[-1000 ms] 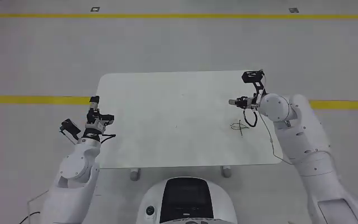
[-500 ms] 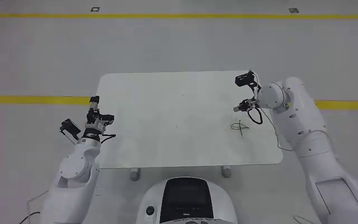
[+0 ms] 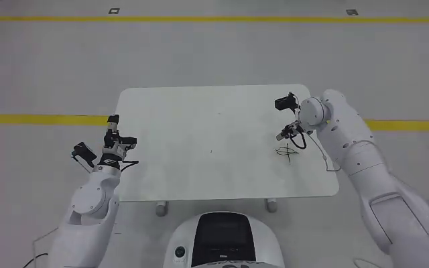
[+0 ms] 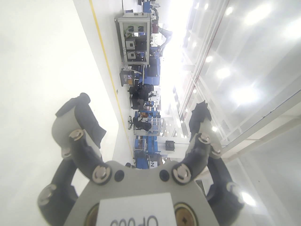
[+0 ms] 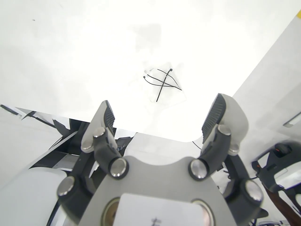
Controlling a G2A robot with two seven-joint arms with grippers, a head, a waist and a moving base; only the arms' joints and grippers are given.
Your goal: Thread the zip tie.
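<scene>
Right end effector [image 5: 162, 111] spread wide, empty; hung above tabletop [image 3: 201, 147], near black zip ties [image 5: 162, 82]; zip ties lay crossed in small heap on tabletop, toward robot's right side; left end effector [image 4: 141, 104] likewise wide, empty, off tabletop's left edge.

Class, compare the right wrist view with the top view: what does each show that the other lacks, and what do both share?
Right wrist view: the ribbed pads of the right pincer, set wide apart, and a small head at one end of the black zip ties.
Top view: the left pincer by the table's left edge, and the table's whole outline.
Shared: the zip ties lying loose on the white table, with the right pincer near them, holding nothing.
</scene>
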